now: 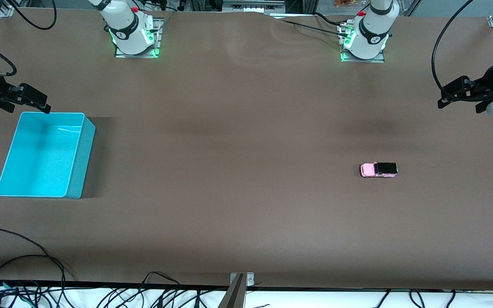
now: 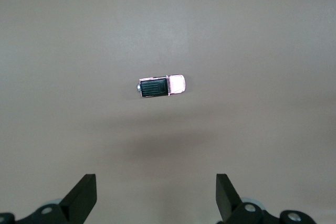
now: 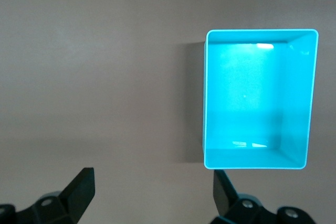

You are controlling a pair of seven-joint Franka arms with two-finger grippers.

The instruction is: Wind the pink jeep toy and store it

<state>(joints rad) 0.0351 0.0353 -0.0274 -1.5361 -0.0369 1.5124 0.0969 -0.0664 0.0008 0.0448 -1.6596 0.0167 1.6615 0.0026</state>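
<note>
The pink jeep toy (image 1: 378,170), pale pink with a black roof, stands on the brown table toward the left arm's end. It also shows in the left wrist view (image 2: 160,86). My left gripper (image 1: 444,99) hangs high over the table's edge at that end, apart from the jeep. Its jaws are open and empty in the left wrist view (image 2: 156,198). The empty turquoise bin (image 1: 43,156) stands toward the right arm's end and shows in the right wrist view (image 3: 260,31). My right gripper (image 1: 43,105) hovers beside the bin's rim nearest the bases, open and empty (image 3: 153,195).
The two arm bases (image 1: 134,34) (image 1: 364,38) stand along the table's edge farthest from the front camera. Loose black cables (image 1: 24,261) lie at the edge nearest it, with a metal bracket (image 1: 240,282) at its middle. Brown cloth covers the table between bin and jeep.
</note>
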